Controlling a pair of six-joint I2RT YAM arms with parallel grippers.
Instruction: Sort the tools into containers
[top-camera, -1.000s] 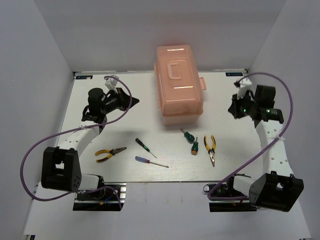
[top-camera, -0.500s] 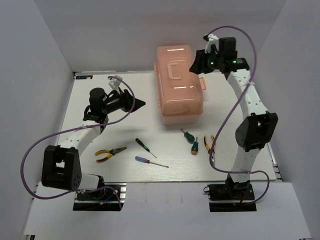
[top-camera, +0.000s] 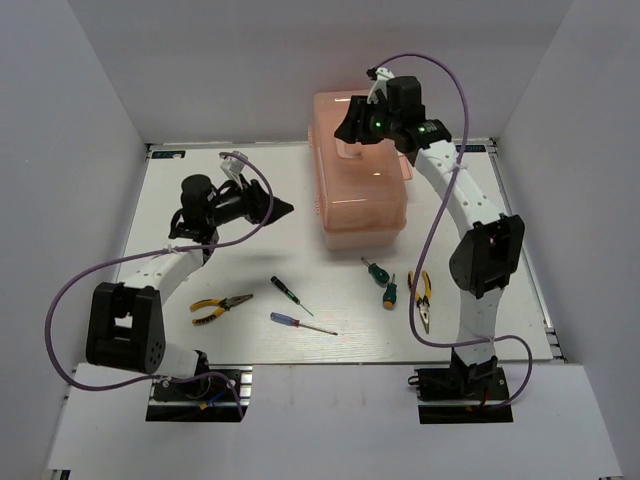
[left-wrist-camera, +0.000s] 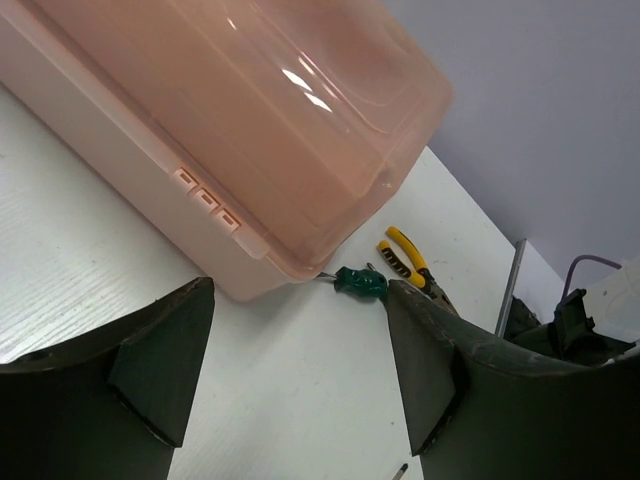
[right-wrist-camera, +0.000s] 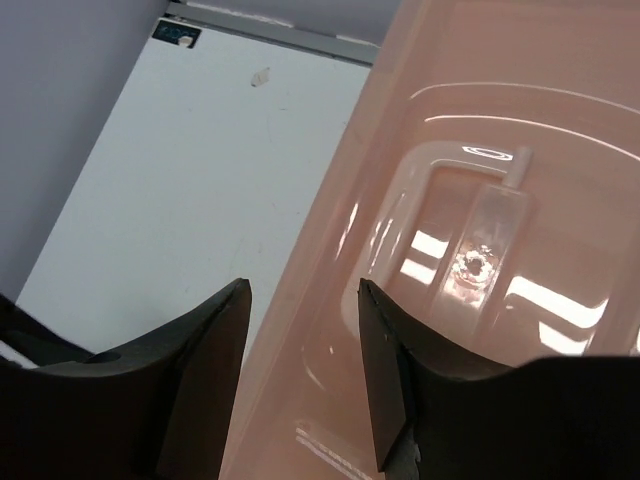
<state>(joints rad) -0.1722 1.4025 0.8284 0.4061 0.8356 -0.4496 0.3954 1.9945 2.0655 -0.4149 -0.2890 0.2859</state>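
Black fingers spread and empty, my left gripper (top-camera: 283, 208) sits at nine o'clock of the shut salmon-pink toolbox (top-camera: 358, 190). The tools (top-camera: 302, 323) lie loose at its six o'clock. The left wrist camera shows the box's side tabs (left-wrist-camera: 205, 197). My right gripper (top-camera: 345, 130) hovers parted over the lid, and its camera shows the handle recess (right-wrist-camera: 470, 240). The corner sticker (right-wrist-camera: 175, 32) is too small to read.

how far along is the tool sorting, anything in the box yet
Nothing sorted yet: the salmon-pink translucent plastic toolbox is shut, and both yellow-black-handled pliers, both stubby green screwdrivers and both thin screwdrivers lie on the white table. In hand: the right gripper is open above the lid by its handle; the left gripper is open, empty. Left: opening the box, then all six tools.
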